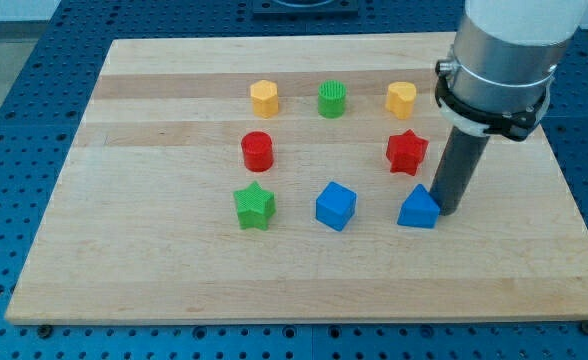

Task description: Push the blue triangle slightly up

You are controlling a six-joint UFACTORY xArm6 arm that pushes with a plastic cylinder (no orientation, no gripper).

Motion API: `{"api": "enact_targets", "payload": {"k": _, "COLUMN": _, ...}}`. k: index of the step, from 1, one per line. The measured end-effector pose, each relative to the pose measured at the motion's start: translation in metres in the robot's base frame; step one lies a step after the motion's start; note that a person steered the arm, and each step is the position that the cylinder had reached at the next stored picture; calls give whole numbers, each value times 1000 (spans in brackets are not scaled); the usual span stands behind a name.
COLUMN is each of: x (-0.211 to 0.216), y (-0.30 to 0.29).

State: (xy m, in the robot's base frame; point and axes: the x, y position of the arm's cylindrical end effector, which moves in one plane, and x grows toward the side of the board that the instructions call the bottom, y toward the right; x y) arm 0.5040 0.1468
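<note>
The blue triangle (418, 209) lies on the wooden board (154, 270) toward the view's lower right. My tip (444, 209) stands right beside the triangle's right edge, touching or nearly touching it. The dark rod rises from there to the grey arm body at the view's top right. A red star (407, 152) sits just above the triangle.
A blue cube (335, 206) and a green star (255, 206) lie left of the triangle. A red cylinder (257, 151) sits at the left. A yellow hexagon (264, 97), a green cylinder (332, 99) and a yellow heart (401, 99) line the top row.
</note>
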Motion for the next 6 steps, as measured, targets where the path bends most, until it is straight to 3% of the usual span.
{"api": "enact_targets", "payload": {"k": 3, "x": 18, "y": 38}}
{"api": "enact_targets", "payload": {"k": 6, "x": 40, "y": 38}}
